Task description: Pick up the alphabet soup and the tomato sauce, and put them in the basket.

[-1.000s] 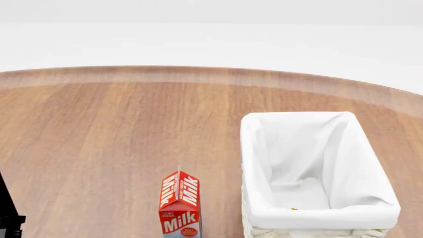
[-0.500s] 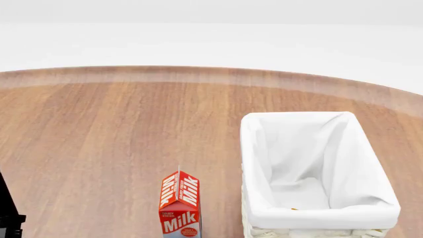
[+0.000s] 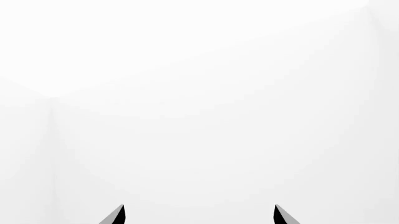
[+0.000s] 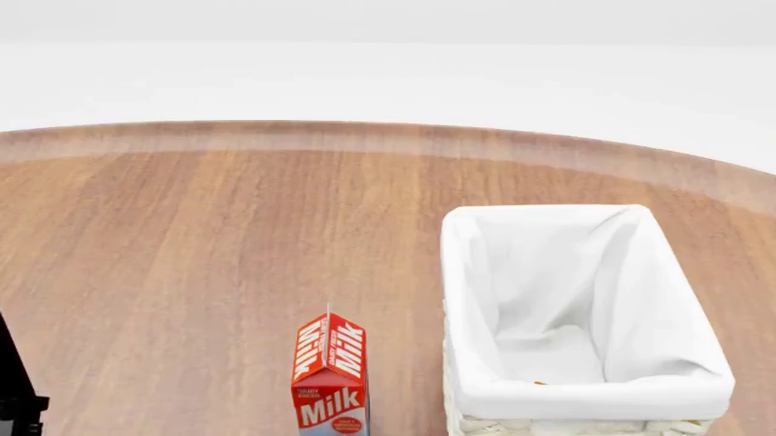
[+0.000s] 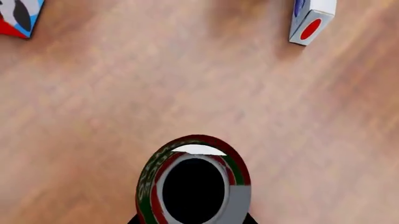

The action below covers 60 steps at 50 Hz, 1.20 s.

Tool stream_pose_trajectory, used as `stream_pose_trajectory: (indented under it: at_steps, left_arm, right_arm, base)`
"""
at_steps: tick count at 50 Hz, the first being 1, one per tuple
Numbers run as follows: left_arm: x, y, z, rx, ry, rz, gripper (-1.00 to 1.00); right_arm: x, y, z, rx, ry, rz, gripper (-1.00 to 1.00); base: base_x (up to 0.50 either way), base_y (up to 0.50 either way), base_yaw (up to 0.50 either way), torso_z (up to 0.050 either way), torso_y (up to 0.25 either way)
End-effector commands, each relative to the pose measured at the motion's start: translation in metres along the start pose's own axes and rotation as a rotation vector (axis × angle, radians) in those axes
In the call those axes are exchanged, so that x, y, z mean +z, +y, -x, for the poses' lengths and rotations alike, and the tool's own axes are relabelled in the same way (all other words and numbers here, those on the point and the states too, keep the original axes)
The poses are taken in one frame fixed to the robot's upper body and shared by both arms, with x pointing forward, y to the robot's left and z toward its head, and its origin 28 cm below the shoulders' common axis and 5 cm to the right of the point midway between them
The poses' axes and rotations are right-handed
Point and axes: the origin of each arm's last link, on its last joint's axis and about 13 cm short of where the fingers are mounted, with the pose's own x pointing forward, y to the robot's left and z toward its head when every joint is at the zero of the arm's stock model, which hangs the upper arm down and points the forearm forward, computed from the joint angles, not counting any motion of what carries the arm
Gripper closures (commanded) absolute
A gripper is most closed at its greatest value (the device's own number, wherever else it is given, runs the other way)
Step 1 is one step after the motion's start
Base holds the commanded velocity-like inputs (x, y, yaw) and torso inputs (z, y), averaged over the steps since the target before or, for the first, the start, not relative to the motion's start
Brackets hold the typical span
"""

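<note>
Gripping the tomato sauce (image 5: 193,186) — seemingly, right tool (image 5: 190,219), basket (image 4: 473,272) apart

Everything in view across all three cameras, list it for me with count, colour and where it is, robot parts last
Table: one, brown wood grain, under everything.
Basket: one, cream wicker with white lining, right side of the head view; nearly empty, with only a tiny orange speck on its floor.
Milk carton: one, red and white, upright, left of the basket.
Tomato sauce: one can, red with green band, in the right wrist view only, seen end-on.
Small box: one, white with red dot, on the wood beyond the can.
Another item: one, red, blue, black, white, cut off.
Alphabet soup: none visible.
Left gripper: dark fingertips apart, facing blank white.
Right gripper: mostly hidden behind the can.
</note>
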Motion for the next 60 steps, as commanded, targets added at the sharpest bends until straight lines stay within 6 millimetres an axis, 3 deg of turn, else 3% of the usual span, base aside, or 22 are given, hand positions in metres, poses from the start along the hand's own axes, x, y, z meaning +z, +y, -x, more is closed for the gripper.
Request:
stream_pose_trajectory:
  at_steps: [1,9,16,19,32,45,48,53,54,60]
  left_arm:
    - [0.0,0.0,0.001,-0.001,0.002,0.002,-1.0]
    - [0.0,-0.001,-0.001,-0.005,0.002,0.001,-1.0]
    - [0.0,-0.002,-0.001,-0.006,0.001,0.004,-1.0]
    - [0.0,-0.001,-0.001,-0.004,-0.002,0.003,-1.0]
    - [0.0,-0.001,-0.001,-0.007,0.0,0.003,-1.0]
    - [0.001,-0.002,-0.001,-0.008,-0.002,0.002,-1.0]
    - [0.001,-0.002,-0.001,-0.01,-0.001,0.003,-1.0]
    - [0.001,-0.002,-0.002,-0.01,-0.002,0.002,-1.0]
    - [0.001,-0.002,-0.002,-0.01,-0.004,0.002,-1.0]
    - [0.001,-0.003,-0.003,-0.013,-0.003,0.002,-1.0]
  right_arm:
    - [-0.004,0.0,-0.001,-0.005,0.001,0.009,1.0]
    - [0.006,-0.002,0.014,-0.021,-0.039,0.043,1.0]
    - [0.019,-0.002,0.04,-0.039,-0.122,0.073,1.0]
    - [0.03,-0.001,0.061,-0.045,-0.17,0.091,1.0]
    - [0.048,-0.004,0.098,-0.084,-0.289,0.112,1.0]
    - [0.072,-0.019,0.13,-0.168,-0.431,0.098,1.0]
    - [0.084,-0.025,0.149,-0.2,-0.478,0.092,1.0]
    - [0.09,-0.031,0.157,-0.231,-0.525,0.084,1.0]
    - [0.095,-0.033,0.167,-0.244,-0.54,0.082,1.0]
    - [0.103,-0.037,0.178,-0.284,-0.604,0.08,1.0]
  base:
    - [0.0,0.0,0.0,0.0,0.0]
    - [0.0,0.0,0.0,0.0,0.0]
    - [0.0,0.0,0.0,0.0,0.0]
    - [0.0,0.0,0.0,0.0,0.0]
    - [0.0,0.0,0.0,0.0,0.0]
    - [0.0,0.0,0.0,0.0,0.0]
    - [0.0,0.0,0.0,0.0,0.0]
    - [0.0,0.0,0.0,0.0,0.0]
    - [0.0,0.0,0.0,0.0,0.0]
    - [0.0,0.0,0.0,0.0,0.0]
